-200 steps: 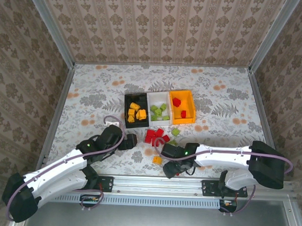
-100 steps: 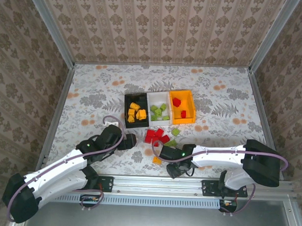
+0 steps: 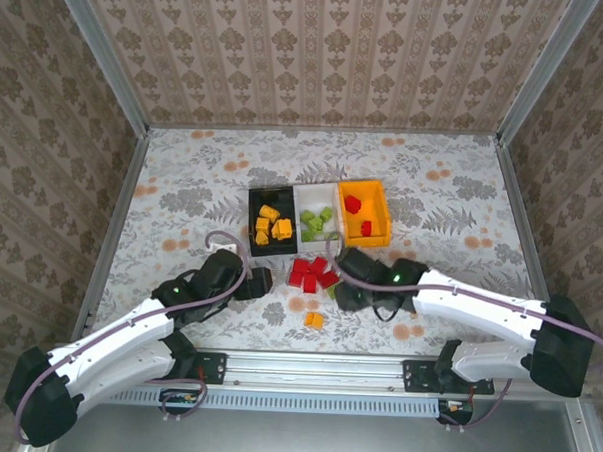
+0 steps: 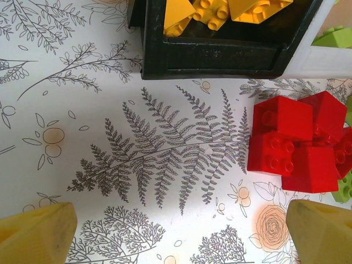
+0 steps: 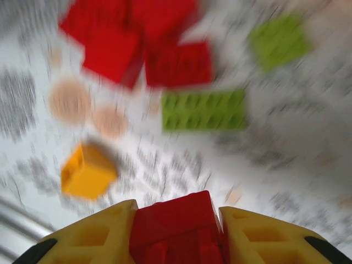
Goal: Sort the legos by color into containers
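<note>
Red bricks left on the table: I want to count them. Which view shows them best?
Left wrist: the red bricks are close and sharp, partly cropped at right. Top external shows them small; right wrist, blurred.

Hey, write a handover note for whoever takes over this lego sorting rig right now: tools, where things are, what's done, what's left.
Left tool: open, empty, low over the table beside the red pile.
Right tool: shut on a red brick, above the loose bricks.
Done: orange-yellow bricks in the black bin, green bricks in the white bin, two red ones in the orange bin.
Left: the held brick, the red pile, two loose green pieces, one orange-yellow piece.
</note>
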